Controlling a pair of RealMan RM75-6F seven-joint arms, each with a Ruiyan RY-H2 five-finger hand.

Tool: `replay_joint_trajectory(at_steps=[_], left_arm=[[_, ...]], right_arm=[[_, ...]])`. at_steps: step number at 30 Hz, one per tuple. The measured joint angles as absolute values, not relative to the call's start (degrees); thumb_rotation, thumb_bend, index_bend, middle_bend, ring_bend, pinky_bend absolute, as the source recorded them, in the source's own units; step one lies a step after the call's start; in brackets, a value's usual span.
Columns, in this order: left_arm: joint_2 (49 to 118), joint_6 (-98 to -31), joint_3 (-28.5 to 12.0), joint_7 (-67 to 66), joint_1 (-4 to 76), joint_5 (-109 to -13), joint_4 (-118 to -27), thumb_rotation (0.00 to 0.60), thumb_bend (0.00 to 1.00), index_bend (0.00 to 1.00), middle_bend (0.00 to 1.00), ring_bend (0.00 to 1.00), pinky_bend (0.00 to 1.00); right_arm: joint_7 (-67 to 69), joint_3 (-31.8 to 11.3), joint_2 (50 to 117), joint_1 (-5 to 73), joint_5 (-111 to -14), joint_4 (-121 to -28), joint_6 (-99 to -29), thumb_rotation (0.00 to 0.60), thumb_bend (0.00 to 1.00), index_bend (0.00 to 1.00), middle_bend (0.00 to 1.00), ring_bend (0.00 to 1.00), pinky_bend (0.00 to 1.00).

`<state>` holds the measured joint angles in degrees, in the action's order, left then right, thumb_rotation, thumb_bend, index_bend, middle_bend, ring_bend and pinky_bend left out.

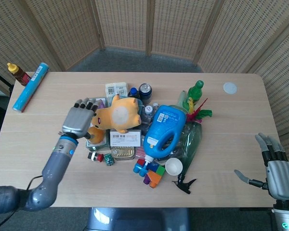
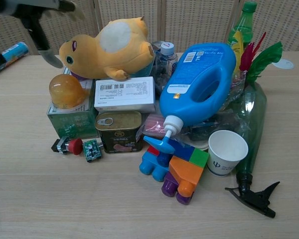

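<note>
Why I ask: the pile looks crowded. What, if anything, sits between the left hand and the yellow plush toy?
Nothing visible. The left hand hovers open beside the yellow plush toy, at its head; the amber ball lies below, not between.

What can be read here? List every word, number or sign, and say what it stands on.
Paper cup: a dark trident-like sign, no words.
White box: barcode and print, too small to read.
Blue detergent jug: white label, too small to read.
Tin can: label blurred.
Blue tube: print unreadable.
</note>
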<state>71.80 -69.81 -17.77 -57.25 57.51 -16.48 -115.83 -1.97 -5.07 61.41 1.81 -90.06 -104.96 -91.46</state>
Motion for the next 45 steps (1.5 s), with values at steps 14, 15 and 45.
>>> replay_joint_trajectory(at_steps=[14, 15, 45], left_arm=[[86.68, -78.41, -13.93, -61.13, 65.03, -18.60, -103.74, 0.600, 0.00, 0.23, 0.17, 0.08, 0.13], [87.14, -78.99, -13.49, -61.02, 65.01, -20.16, -102.97, 0.600, 0.00, 0.35, 0.29, 0.15, 0.23], [69.87, -84.11, -20.87, -63.32, 62.57, -39.47, -111.34, 0.600, 0.00, 0.93, 0.93, 0.75, 0.80]], right_arm=[[-0.12, -5.25, 60.74, 1.84, -89.14, -104.51, -90.95, 0.301, 0.00, 0.00, 0.00, 0.00, 0.00], [-0.12, -5.21, 60.75, 1.85, -89.19, -104.52, -90.93, 0.301, 0.00, 0.00, 0.00, 0.00, 0.00], [-2.03, -4.36, 61.31, 2.13, -89.97, -105.17, -89.96, 0.302, 0.00, 0.00, 0.00, 0.00, 0.00]])
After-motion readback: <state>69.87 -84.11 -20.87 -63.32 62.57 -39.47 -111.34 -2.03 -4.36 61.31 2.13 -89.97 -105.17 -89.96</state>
